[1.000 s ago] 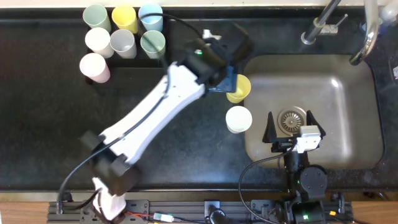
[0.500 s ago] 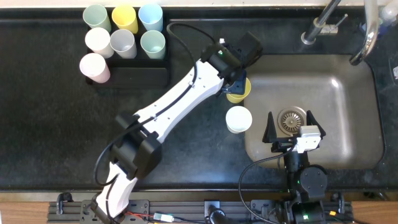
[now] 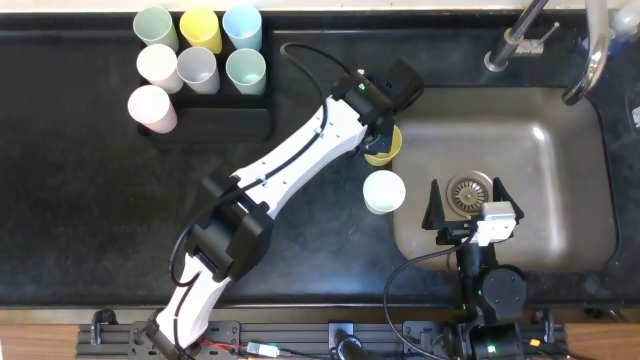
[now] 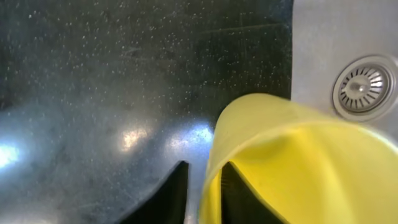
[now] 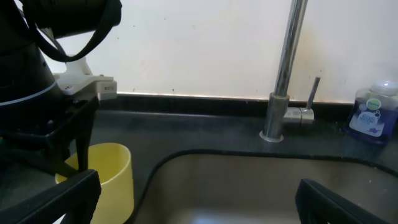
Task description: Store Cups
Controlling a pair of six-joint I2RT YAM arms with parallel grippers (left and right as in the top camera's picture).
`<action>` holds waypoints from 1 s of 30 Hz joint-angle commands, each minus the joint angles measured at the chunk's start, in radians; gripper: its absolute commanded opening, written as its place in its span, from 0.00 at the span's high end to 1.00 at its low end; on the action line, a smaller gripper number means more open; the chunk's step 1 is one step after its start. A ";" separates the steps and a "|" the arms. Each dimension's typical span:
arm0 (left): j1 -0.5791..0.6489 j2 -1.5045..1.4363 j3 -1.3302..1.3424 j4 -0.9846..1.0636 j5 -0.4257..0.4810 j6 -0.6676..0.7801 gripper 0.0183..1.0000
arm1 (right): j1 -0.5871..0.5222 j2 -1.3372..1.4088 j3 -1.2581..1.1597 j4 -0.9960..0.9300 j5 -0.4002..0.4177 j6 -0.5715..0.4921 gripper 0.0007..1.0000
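1. Seven cups (image 3: pixel 197 68) stand upright, mouths up, grouped at the desk's (image 3: pixel 80 200) far left by a black rack (image 3: pixel 225 122). All look empty. We cannot tell which sit in the rack.
2. Two more stand on the desk at the sink's (image 3: pixel 560 130) left rim: yellow cup (image 3: pixel 388 148) and, nearer the arm bases, white cup (image 3: pixel 384 191). Both are upright and empty.
3. The sink holds only the right hand (image 3: pixel 466 195), fingers set wide over the drain (image 4: pixel 364 87).
4. Compared with a second ago, the left arm has stretched further toward the sink. Its wrist has cleared the green cup of the group. No cup has shifted.
5. The left hand (image 4: pixel 205 165) is at the yellow cup's rim on the side away from the sink, fingers narrow. One finger is outside the wall, the other inside. A sliver of desk shows between the outer finger and the wall.
6. The white cup is just beside the yellow cup and untouched.
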 commanded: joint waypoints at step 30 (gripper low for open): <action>0.479 -0.586 -0.158 -0.341 -0.306 -0.931 0.98 | 0.002 -0.009 -0.013 0.005 0.004 0.000 0.00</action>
